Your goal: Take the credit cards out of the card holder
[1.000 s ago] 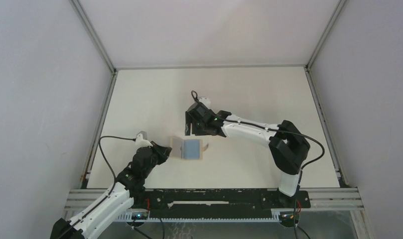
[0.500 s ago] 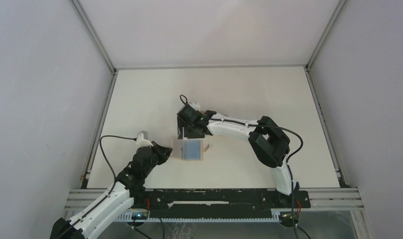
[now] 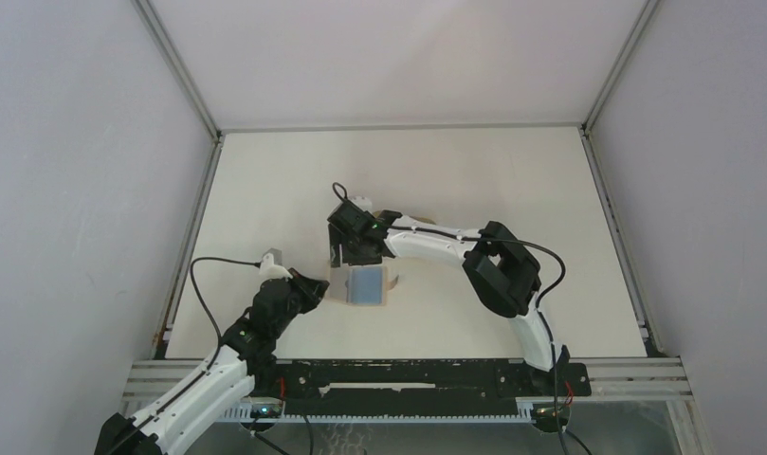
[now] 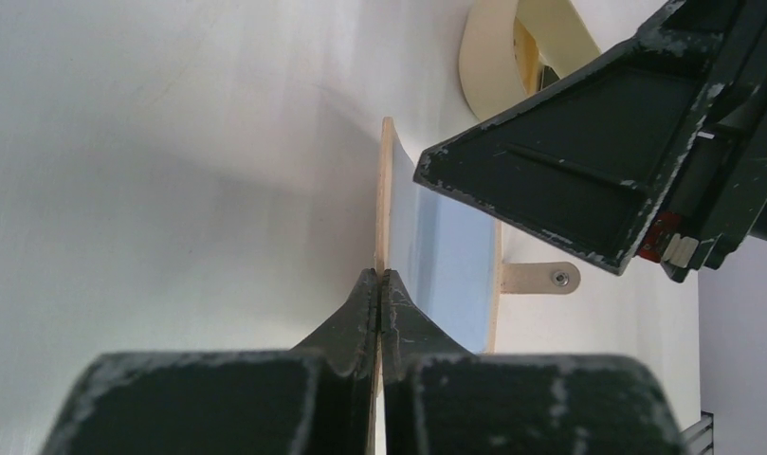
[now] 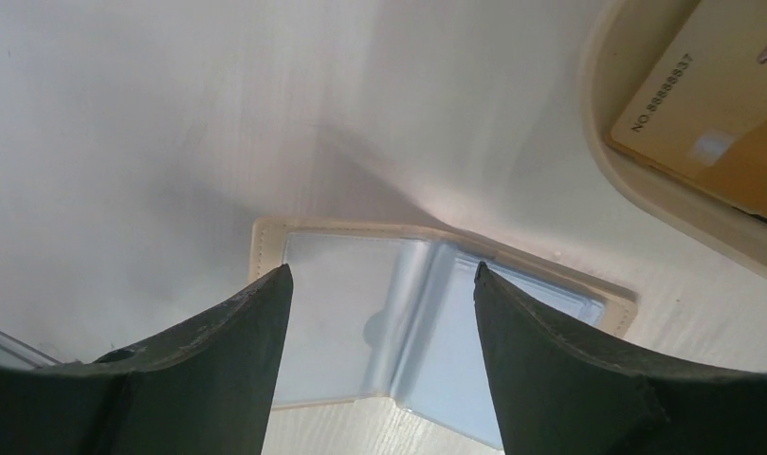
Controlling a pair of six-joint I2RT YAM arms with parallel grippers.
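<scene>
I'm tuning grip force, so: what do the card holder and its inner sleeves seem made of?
The card holder looks like matte tan leather or imitation leather, judging by its raised border; which, I cannot tell. Its sleeves look like glossy translucent plastic film, showing soft highlights. The snap shines like metal.
</scene>
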